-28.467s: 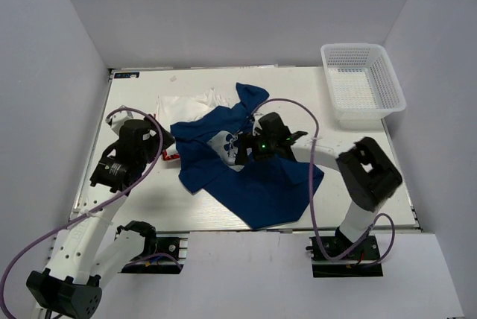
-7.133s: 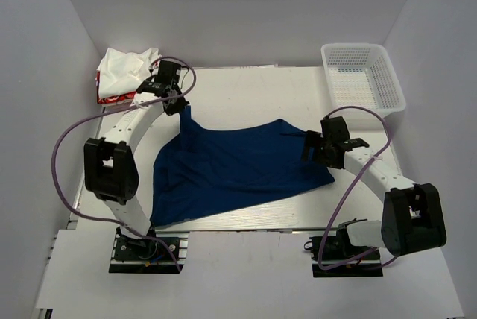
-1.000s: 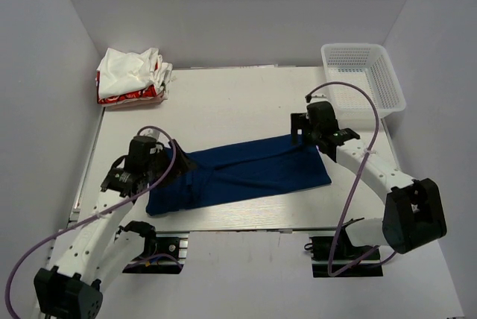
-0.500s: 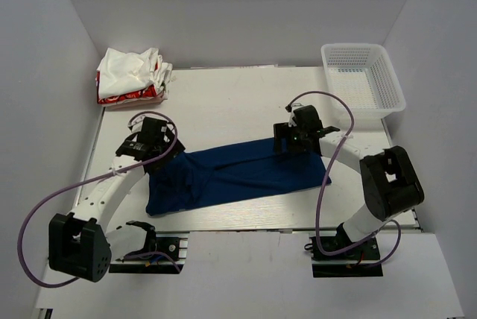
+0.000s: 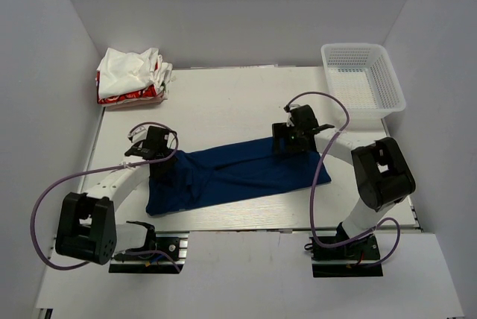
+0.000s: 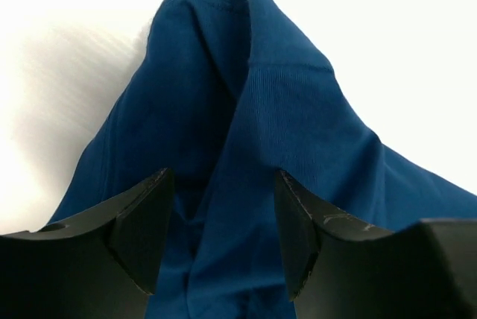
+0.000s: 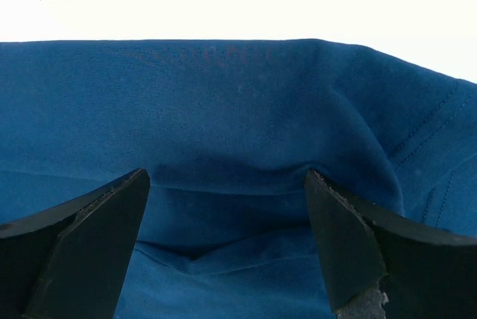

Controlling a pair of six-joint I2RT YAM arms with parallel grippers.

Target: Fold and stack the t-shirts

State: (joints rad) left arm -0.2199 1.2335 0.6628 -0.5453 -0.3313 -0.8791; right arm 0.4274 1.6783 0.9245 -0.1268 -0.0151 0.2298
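Across the near half of the tabletop (image 5: 223, 110) lies the navy t-shirt (image 5: 238, 174), folded into a long band. Its long axis runs left to right, with the left end a little nearer the arm bases than the right end. The cloth is plain dark blue and creased along its length, and stitched hems show in the wrist views. At the band's far left corner sits the left tool (image 5: 153, 147), its fingers (image 6: 145, 222) parted around a raised ridge of blue cloth and not closed on it. Over the far edge toward the right end sits the right tool (image 5: 287, 140), spread wide above a shallow fold. Farther back, at the far left corner, a rumpled heap of white t-shirts with red parts (image 5: 130, 77) rests well apart from the navy one. At the far right corner stands a white mesh basket (image 5: 365, 116), also well apart.
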